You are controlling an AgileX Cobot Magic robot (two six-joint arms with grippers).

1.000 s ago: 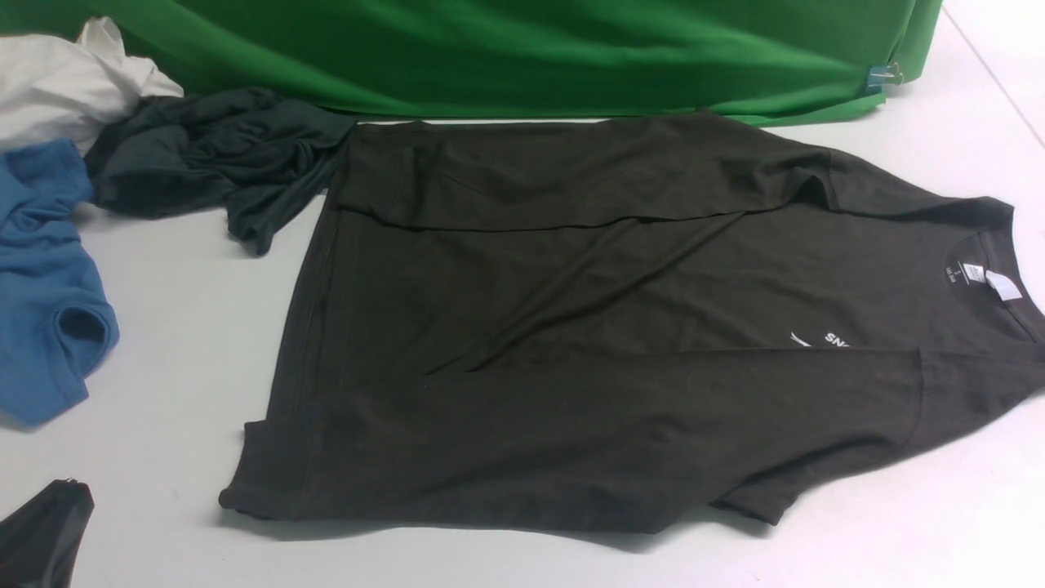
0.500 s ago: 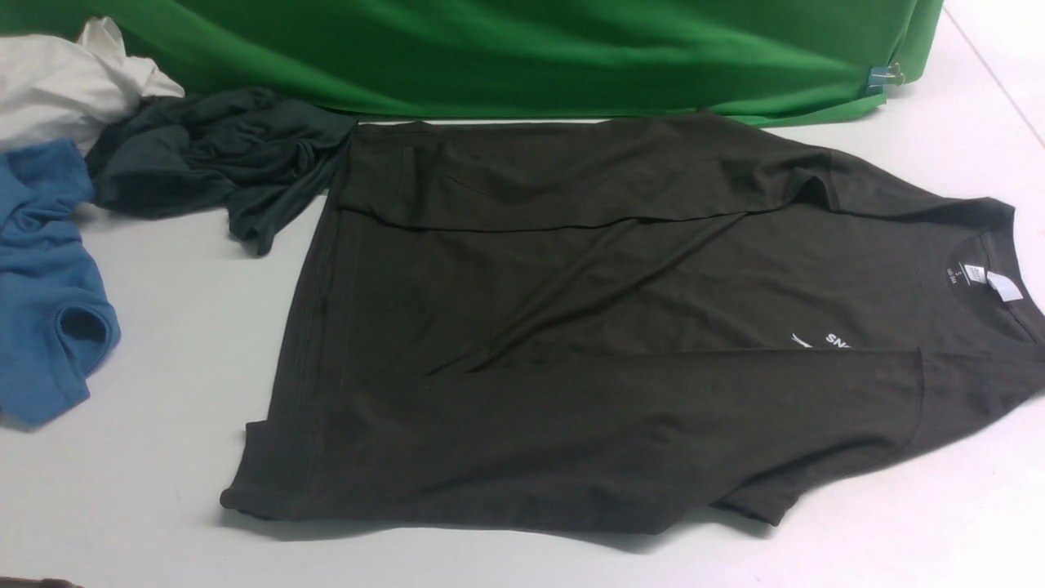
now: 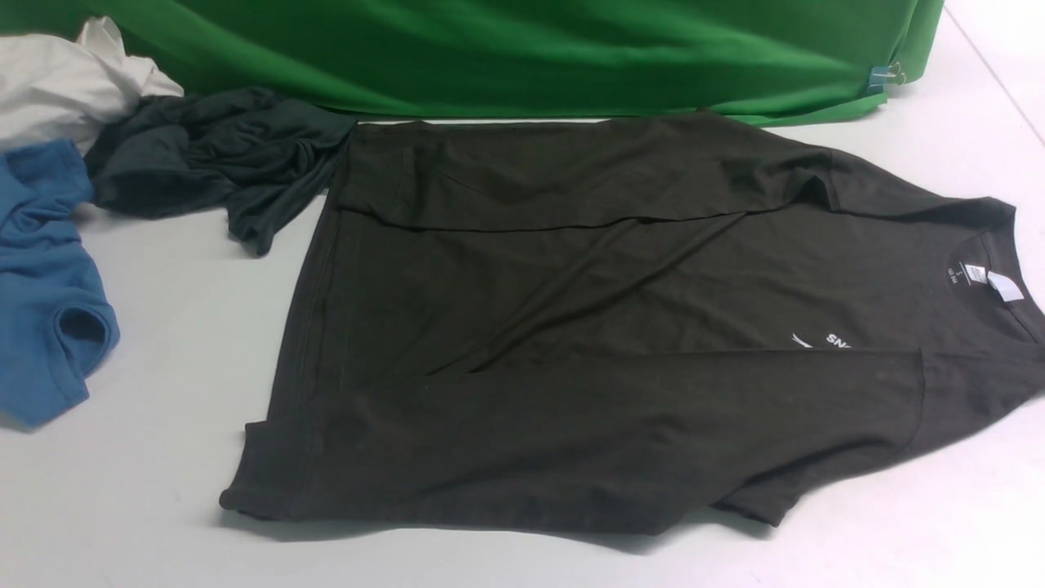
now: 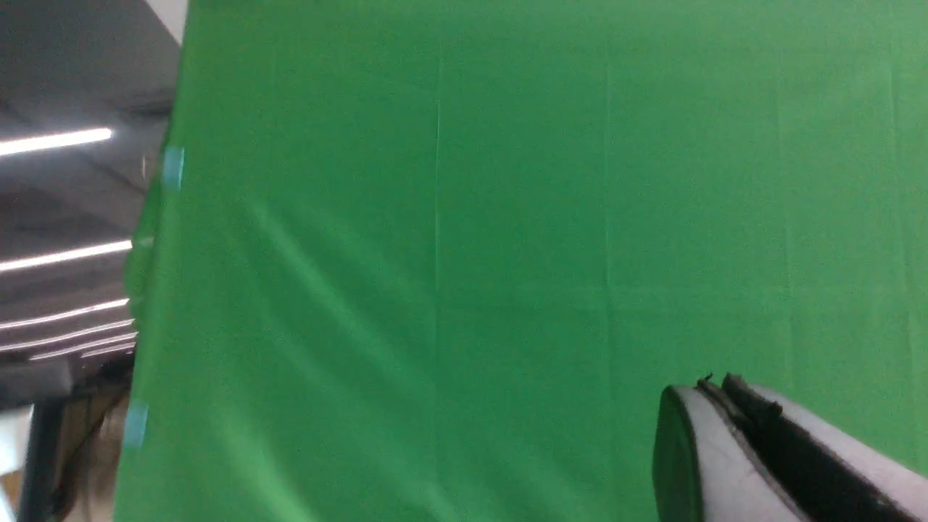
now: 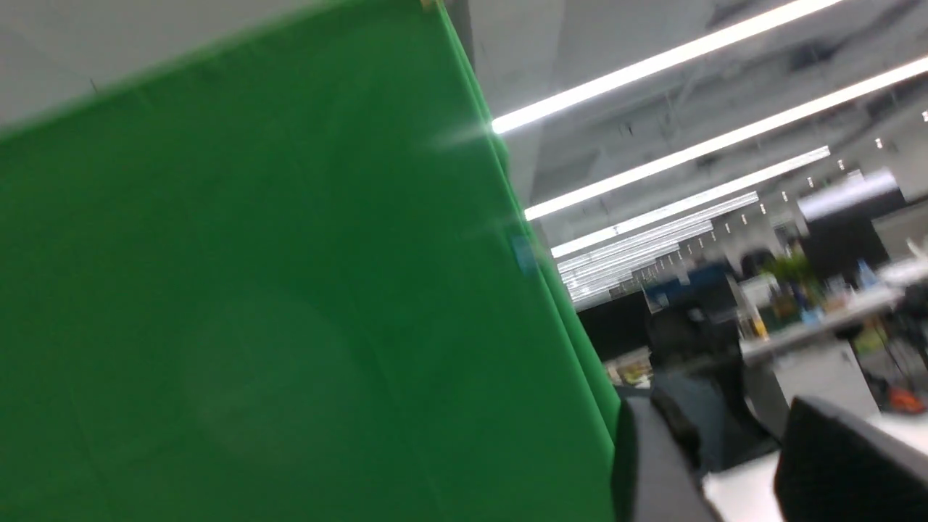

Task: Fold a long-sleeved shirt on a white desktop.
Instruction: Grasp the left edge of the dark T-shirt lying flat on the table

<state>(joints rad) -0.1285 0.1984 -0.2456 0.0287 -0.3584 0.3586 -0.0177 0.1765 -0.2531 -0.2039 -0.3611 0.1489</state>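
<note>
The long-sleeved shirt (image 3: 588,343) lies flat on the white desktop (image 3: 171,343), hem to the left and neck to the right. Its far and near sides are folded inward over the body. The white neck tag (image 3: 1002,286) and part of the white chest logo (image 3: 820,340) show. Neither gripper appears in the front view. In the left wrist view my left gripper (image 4: 714,384) is shut with nothing in it, facing the green cloth. My right gripper (image 5: 732,435) is open and empty, raised and looking past the cloth's edge into the room.
A crumpled charcoal-grey garment (image 3: 212,159), a blue garment (image 3: 45,286) and a white cloth (image 3: 65,82) are piled at the far left. The green backdrop (image 3: 531,49) runs along the desk's far edge, with a clip (image 3: 886,77) at its right end.
The dark tip of my left gripper, at the front view's lower left a second ago, has drawn back out of that view. The shirt has not moved.
</note>
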